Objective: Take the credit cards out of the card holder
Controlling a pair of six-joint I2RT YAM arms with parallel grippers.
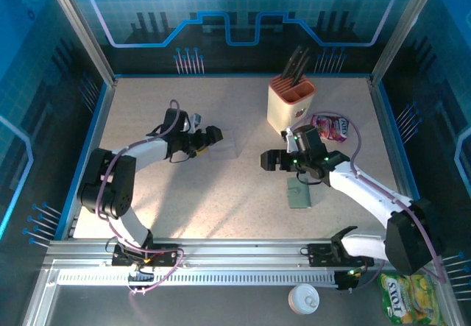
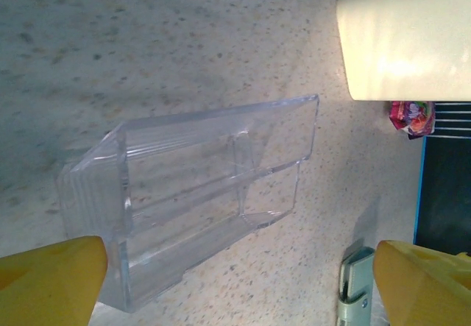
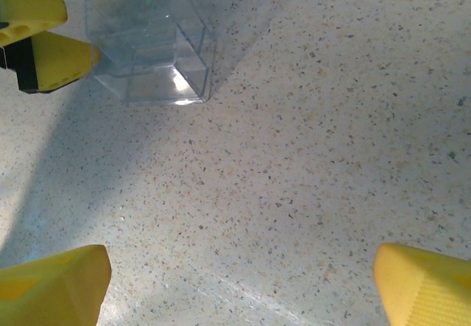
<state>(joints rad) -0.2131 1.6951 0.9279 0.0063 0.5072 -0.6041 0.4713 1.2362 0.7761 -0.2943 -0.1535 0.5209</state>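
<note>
Card holder (image 1: 298, 193), flat, grey-green, rectangular

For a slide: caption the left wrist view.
Open left gripper faces a clear plastic stand; cream knife block beyond, card holder at bottom edge.

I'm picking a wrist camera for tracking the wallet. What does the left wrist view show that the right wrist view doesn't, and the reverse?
Left wrist, not right wrist: the knife block, the pink packet and one end of the wallet.
Right wrist, not left wrist: the right fingers, spread wide.
Both: the clear stand on the table, and the left fingers, spread, next to the stand.
</note>
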